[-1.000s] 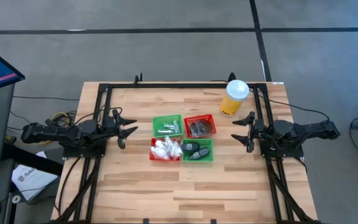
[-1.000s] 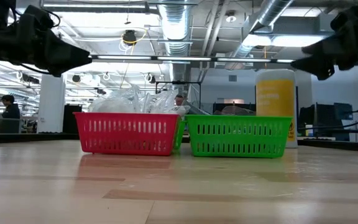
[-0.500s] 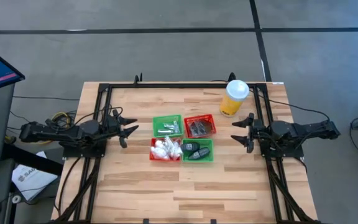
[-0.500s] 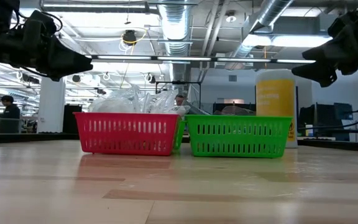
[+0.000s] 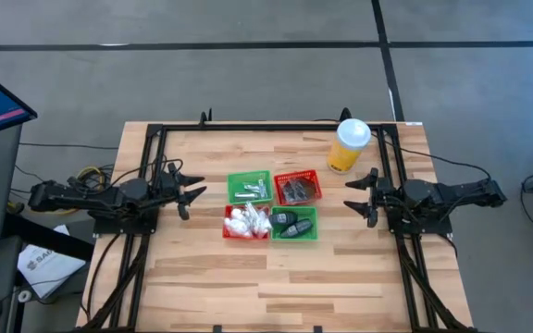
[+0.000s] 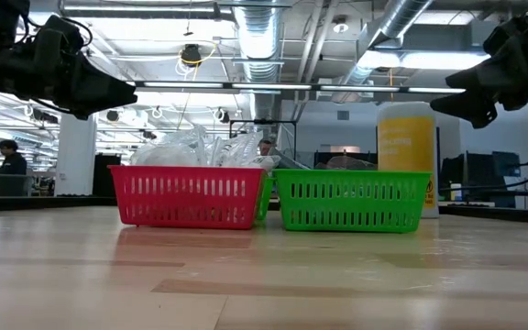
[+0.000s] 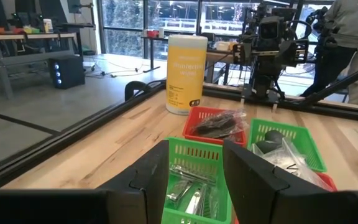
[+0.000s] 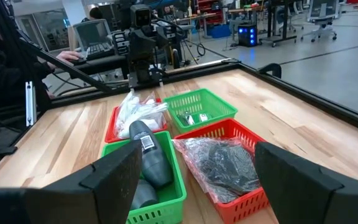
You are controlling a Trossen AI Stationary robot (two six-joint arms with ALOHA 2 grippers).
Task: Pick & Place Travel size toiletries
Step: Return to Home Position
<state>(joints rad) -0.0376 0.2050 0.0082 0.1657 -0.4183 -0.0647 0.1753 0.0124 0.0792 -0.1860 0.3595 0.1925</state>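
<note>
Yellow cup (image 5: 350, 145) apart from white packets (image 5: 246, 220)

table (image 5: 276, 277): smooth wood | red basket (image 6: 186, 197): plastic mesh | packets (image 8: 137, 112): glossy

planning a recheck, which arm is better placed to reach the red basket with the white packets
Left, probably. In the high view the left end effector waits open on the side of the red basket holding the white packets; the right end effector would have to reach past the green basket.
</note>
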